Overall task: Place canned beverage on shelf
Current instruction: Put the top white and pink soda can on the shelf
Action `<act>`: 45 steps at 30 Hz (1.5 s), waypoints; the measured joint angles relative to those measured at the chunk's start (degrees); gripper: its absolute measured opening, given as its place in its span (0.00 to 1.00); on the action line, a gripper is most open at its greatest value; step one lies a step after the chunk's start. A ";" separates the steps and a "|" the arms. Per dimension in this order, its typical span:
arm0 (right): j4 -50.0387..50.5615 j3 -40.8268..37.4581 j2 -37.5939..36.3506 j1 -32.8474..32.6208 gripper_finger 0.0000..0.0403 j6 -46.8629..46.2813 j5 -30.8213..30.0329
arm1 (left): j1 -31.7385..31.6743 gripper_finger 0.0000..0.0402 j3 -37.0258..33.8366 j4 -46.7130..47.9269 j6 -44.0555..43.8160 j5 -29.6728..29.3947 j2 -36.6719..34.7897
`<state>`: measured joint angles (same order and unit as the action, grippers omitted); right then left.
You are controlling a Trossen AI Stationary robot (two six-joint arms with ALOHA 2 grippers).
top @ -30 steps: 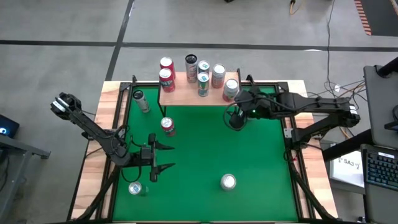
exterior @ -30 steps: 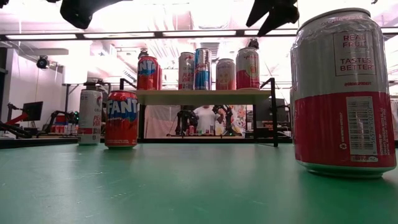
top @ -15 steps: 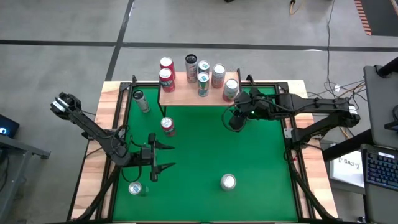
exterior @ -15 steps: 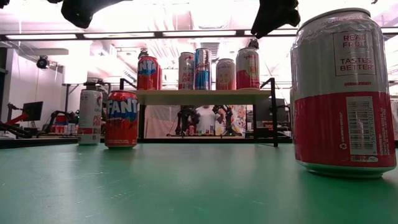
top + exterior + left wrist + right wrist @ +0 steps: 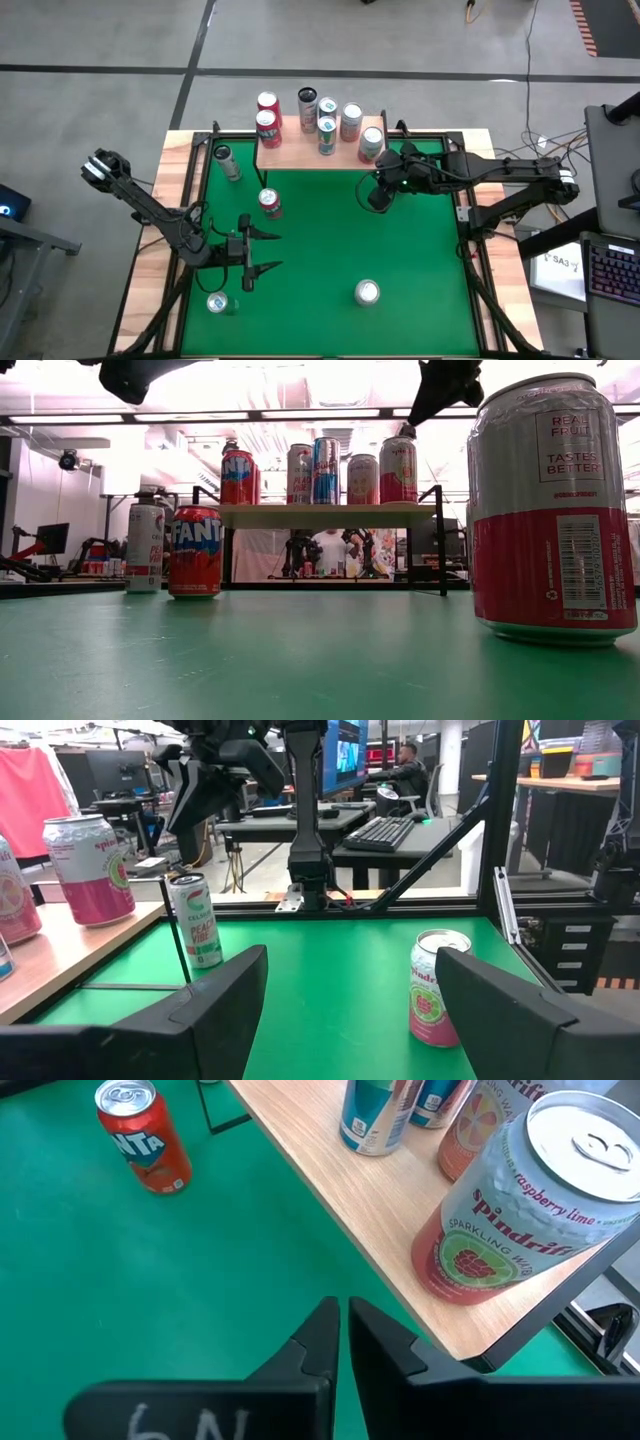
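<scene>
The shelf (image 5: 318, 148), at the far edge of the green table (image 5: 330, 240), carries seven upright cans; the pink raspberry-lime can (image 5: 371, 143) stands at its right end, close to the front edge. The right pincer (image 5: 379, 195) hangs over the table just in front of that end of the shelf, its fingers (image 5: 322, 1342) pressed together and holding nothing, clear of the can. The left pincer (image 5: 262, 251) waits near the table's front left with its fingers spread wide, empty. Five cans stand on the table itself: an orange soda can (image 5: 270, 203) in front of the shelf's left part, a white-and-green can (image 5: 226, 162) beside the shelf's left legs, another to the right of the shelf, a pink can (image 5: 367, 292) near the front centre, and a further can (image 5: 217, 303) at the front left corner.
</scene>
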<state>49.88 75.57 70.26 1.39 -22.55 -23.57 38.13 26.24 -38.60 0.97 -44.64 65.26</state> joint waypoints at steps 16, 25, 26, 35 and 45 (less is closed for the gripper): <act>-1.35 -1.23 0.41 0.00 0.02 -0.39 0.05 | 0.00 0.68 0.00 -0.01 0.94 0.00 -0.01; -2.17 -1.27 3.69 0.04 0.02 0.09 0.07 | -0.11 0.68 0.00 -0.09 1.83 -2.44 -0.01; -2.17 -1.27 3.87 0.15 0.02 0.16 0.06 | -0.11 0.68 0.00 -0.07 2.03 -2.60 -0.01; -2.51 -1.27 4.02 1.43 0.02 0.74 -2.21 | -0.17 0.68 0.00 -0.07 3.09 -2.99 -0.01; -9.52 -1.27 6.99 8.00 0.02 7.66 -3.41 | -1.49 0.68 0.00 -0.41 3.45 -3.02 -0.01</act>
<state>40.36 74.30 77.25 9.39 -14.89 -26.98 36.64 26.24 -39.01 4.43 -47.66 65.25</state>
